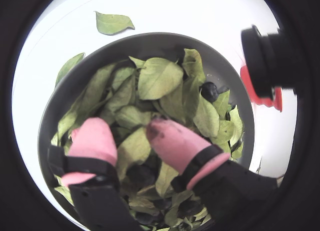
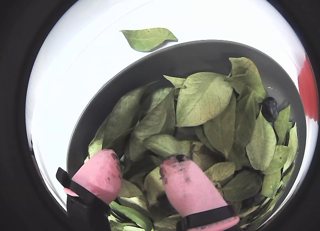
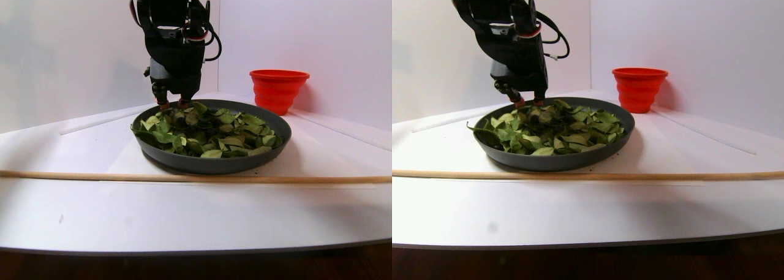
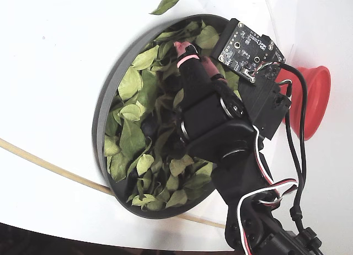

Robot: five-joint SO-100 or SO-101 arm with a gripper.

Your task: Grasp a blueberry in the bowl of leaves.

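Currently the gripper [image 1: 125,133] is low over the bowl [image 1: 150,41], its pink-tipped fingers [image 1: 172,141] parted moderately and holding nothing, the tips among the leaves [image 1: 159,77] near the bowl's rim. One blueberry [image 1: 209,91] shows clearly in both wrist views: it lies toward the far right side of the bowl, partly tucked under leaf edges, well apart from the fingers. Dark rounded shapes between and below the fingertips may be further berries; cannot tell.

Handling, judged: berry is light, small, smooth-skinned, soft enough to bruise; likely to roll or slip. Take it across its middle with gentle closure, pushing leaves aside first. The leaves are thin and limp and will shift freely.

Orientation: the berry is near round, with no discernible long axis or pointing direction. A stray leaf [image 1: 114,23] lies outside the bowl, beyond its far rim.
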